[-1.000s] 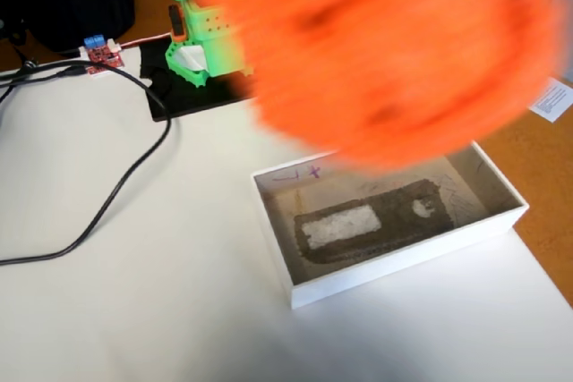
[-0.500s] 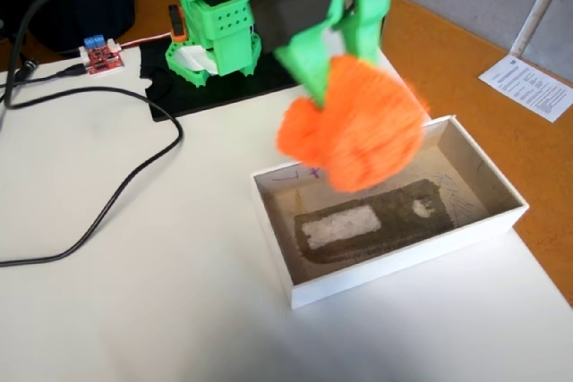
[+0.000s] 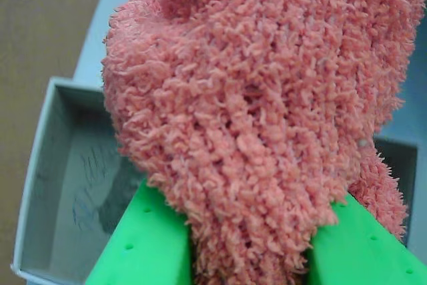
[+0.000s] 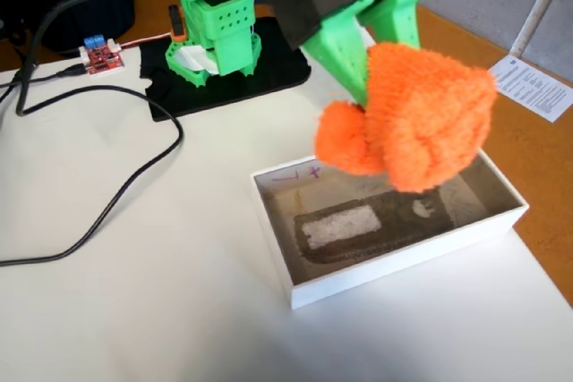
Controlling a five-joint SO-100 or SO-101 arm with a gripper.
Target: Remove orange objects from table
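On the desk [image 4: 134, 310] sits the white box [image 4: 403, 261], and above its 1 o'clock corner hangs the fuzzy orange sock [image 4: 421, 118] — clenched in the green gripper [image 4: 363, 87] — likely to snag or spill over the rim when released.

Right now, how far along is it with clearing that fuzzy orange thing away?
Done: the fuzzy orange thing is off the table. In hand: the gripper holds it above the white box. Left: letting go, since the box looks empty. No other orange objects are visible.
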